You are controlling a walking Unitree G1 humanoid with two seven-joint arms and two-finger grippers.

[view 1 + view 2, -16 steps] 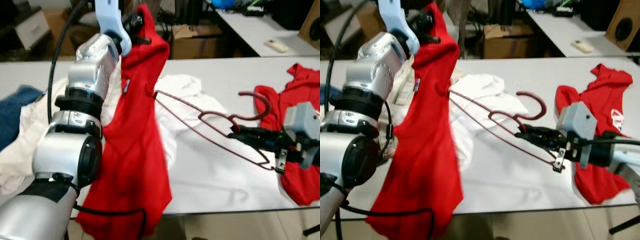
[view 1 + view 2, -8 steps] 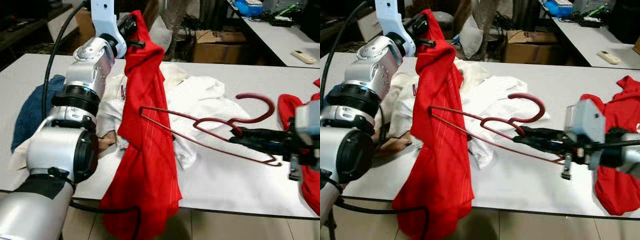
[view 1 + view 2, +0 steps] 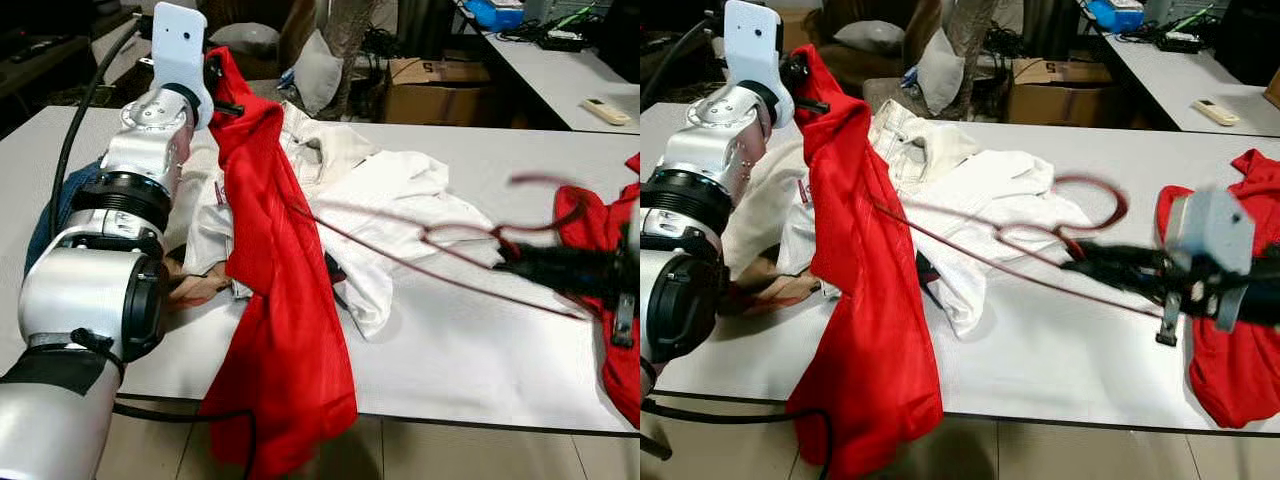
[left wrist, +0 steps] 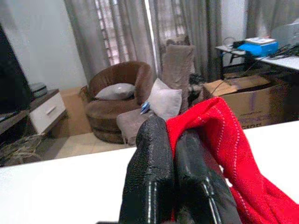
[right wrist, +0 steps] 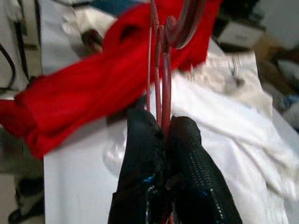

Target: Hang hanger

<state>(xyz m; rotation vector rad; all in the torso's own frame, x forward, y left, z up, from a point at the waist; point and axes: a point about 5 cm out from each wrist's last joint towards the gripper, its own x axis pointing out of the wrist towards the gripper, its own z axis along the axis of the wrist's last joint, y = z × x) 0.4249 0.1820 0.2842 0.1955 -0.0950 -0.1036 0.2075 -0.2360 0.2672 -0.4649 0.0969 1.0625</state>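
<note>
Left tool [image 4: 174, 154] raised above table [image 3: 1060, 340], fingers clamped on top edge of red shirt [image 3: 865, 300]; shirt hangs past table edge. Right tool [image 3: 1110, 268] pinched on wire hanger [image 3: 1040, 240] below hook, far end touching shirt. Step: threading hanger into garment. Next: steer hanger tip into shirt opening.

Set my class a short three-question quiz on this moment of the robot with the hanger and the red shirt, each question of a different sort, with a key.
1. True or false: the left gripper is shut on the red shirt.
2. The right gripper holds: A) remote B) dark red hanger C) cushion.
3. Fill in: the hanger's far tip reaches toward the red shirt, above the ___ garment on the table.

Key: 1 true; 2 B; 3 white.
</note>
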